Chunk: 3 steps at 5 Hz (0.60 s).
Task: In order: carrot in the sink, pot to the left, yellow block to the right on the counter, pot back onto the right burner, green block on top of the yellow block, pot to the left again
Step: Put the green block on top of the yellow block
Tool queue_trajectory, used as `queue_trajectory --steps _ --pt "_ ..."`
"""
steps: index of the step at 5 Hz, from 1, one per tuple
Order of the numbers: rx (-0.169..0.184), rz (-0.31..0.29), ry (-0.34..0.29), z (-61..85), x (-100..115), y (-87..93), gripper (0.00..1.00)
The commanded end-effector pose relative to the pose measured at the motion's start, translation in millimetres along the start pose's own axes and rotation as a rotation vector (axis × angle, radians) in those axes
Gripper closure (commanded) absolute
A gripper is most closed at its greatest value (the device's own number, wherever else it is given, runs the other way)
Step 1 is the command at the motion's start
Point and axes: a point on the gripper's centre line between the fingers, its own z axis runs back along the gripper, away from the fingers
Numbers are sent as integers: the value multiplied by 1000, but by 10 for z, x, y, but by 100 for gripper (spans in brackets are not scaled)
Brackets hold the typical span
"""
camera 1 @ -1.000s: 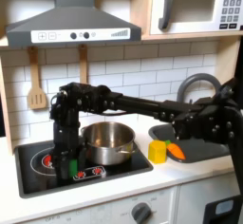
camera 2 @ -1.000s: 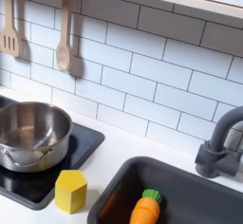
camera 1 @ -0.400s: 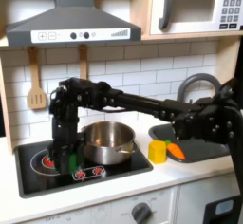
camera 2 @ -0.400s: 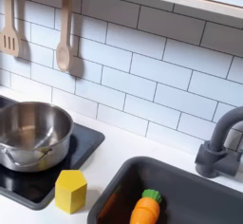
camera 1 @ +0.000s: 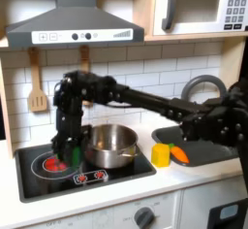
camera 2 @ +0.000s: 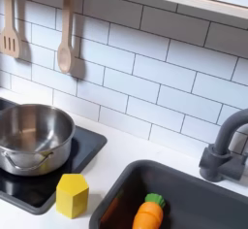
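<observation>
While gripper (camera 1: 68, 155) jaws pinch the half-hidden green block (camera 1: 75, 158), pot (camera 1: 108, 146) stands beside.

You had the pale counter (camera 2: 124, 165) carrying a black cooktop panel (camera 1: 121, 172), with the sink (camera 2: 194, 189) sunk into it beside. The yellow block (camera 2: 72, 195) stood on the counter between cooktop and sink; the pot (camera 2: 32, 138) sat on the cooktop, and the carrot (camera 2: 147, 213) lay in the sink.

Wall utensils: spatula (camera 1: 37, 89) & wooden spoon (camera 2: 65, 34); microwave (camera 1: 201, 7) up top.
</observation>
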Motion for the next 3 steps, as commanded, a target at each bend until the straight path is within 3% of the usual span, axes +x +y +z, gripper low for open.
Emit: queue_trajectory --steps 1,3 --pt "-74 -162 -74 302 -86 -491 100" --pt "-135 -293 -95 454 -318 -859 100"
